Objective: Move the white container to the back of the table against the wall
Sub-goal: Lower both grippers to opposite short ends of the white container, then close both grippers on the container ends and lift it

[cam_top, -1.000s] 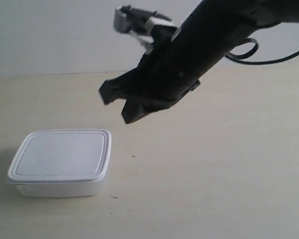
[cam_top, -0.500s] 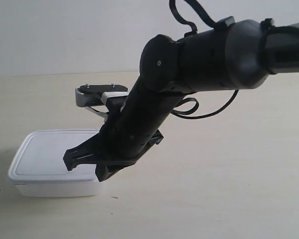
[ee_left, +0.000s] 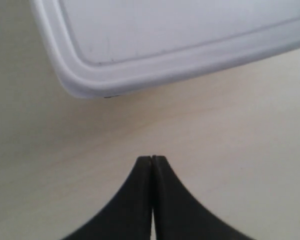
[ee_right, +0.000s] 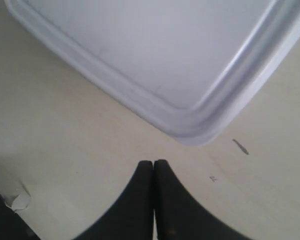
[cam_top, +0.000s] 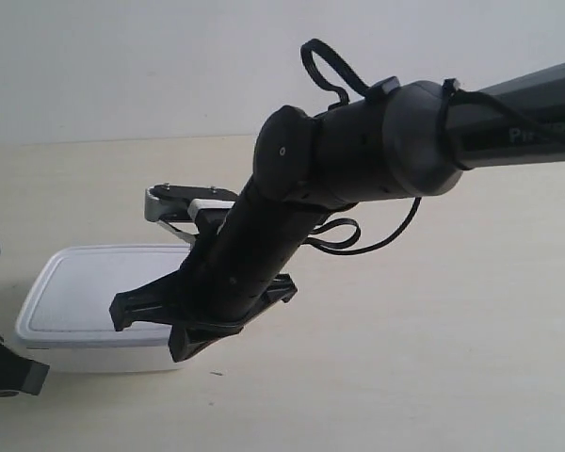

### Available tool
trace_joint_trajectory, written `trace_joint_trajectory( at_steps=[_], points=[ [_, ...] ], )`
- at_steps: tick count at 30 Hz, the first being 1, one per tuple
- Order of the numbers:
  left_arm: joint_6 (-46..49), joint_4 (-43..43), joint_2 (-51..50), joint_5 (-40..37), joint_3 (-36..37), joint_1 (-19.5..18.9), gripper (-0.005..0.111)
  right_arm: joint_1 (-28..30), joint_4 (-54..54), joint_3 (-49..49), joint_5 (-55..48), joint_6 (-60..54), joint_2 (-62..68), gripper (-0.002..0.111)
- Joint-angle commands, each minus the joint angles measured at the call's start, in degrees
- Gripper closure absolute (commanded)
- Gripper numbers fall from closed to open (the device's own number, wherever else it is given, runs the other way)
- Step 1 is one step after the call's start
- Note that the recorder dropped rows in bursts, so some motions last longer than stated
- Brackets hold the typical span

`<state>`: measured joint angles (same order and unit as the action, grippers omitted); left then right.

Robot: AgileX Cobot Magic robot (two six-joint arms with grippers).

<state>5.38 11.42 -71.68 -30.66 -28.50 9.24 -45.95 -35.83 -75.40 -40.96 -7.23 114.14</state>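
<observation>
Looks like the approach: both arms' jaws pressed together, empty, beside the white container (cam_top: 85,282). Next you'd slide it across the counter (cam_top: 433,358) to the wall (cam_top: 122,66).

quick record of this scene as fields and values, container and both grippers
white container: lid on, flat on the table, well short of the wall
left gripper: shut, near a container corner, apart from it
right gripper: shut, near a container corner, apart from it
task state: container not yet at the wall
</observation>
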Motion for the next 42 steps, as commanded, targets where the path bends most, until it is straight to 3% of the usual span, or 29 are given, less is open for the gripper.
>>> trace_joint_trajectory(
  at_steps=[1,42],
  points=[
    [-1.3,0.3,-1.9,2.7,0.2,-0.1,0.107,-0.1,-1.0,-0.4,0.6,-0.4,1.2,0.108],
    [-7.5,-2.2,-16.2,18.5,-1.3,-0.2,0.107,-0.1,-4.3,-0.5,6.0,-2.0,4.7,0.108]
  ],
)
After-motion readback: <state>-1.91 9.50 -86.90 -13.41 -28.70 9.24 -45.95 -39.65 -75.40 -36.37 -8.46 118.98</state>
